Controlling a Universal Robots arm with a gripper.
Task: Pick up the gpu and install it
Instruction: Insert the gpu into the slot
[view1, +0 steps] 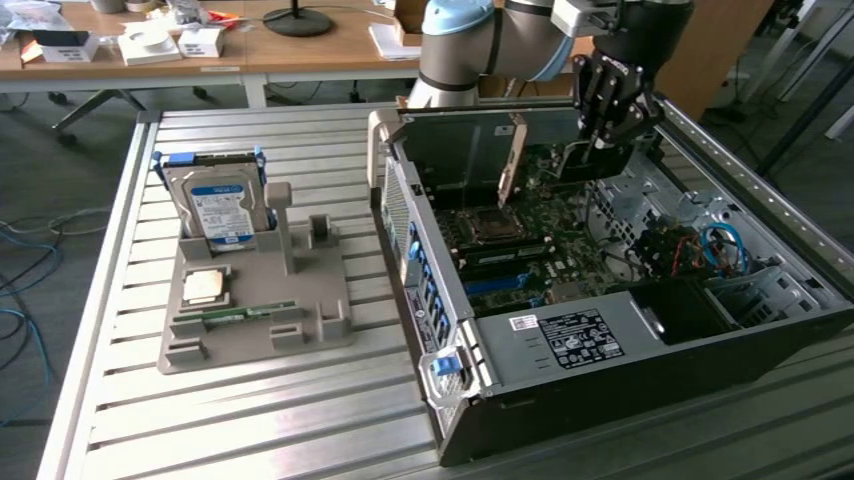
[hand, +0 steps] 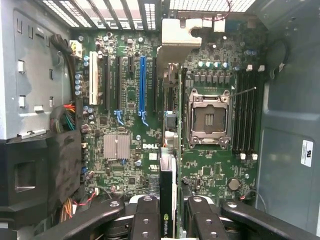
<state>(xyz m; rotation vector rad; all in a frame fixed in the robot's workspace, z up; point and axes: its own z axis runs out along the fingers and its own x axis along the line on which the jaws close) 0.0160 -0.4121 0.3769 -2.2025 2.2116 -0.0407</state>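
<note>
Over the open computer case (view1: 641, 330) on the slatted desk (view1: 267, 420), my end effector (hand: 172, 220) is clamped on the gpu (hand: 169, 165), one finger against each flat face. The card hangs on edge above the motherboard (hand: 130, 125), between the blue expansion slot (hand: 142, 85) and the CPU socket (hand: 207, 117). I cannot tell whether it touches a slot. I judge it light, stiff and thin, but fragile. It is best held by its faces near the upper edge, clear of the connector edge, as it could twist.
</note>
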